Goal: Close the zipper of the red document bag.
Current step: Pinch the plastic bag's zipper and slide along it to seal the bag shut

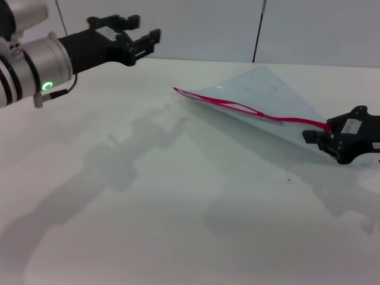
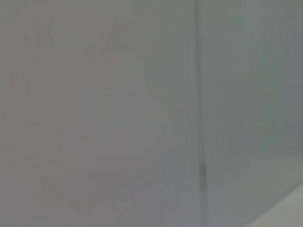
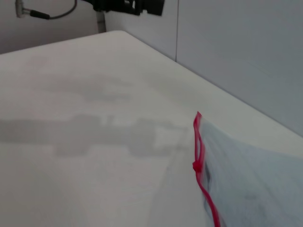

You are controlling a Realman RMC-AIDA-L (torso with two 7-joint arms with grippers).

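The right gripper [image 1: 320,135] is pinching the near end of the zipper [image 1: 249,110], tensioning the red document bag [image 1: 267,101] held partly off the table [image 1: 148,208]; the left gripper [image 1: 148,41] is hovering open, holding nothing, well apart.

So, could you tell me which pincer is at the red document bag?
The right pincer, at the zipper's near end of the red document bag; the left pincer hangs far off.
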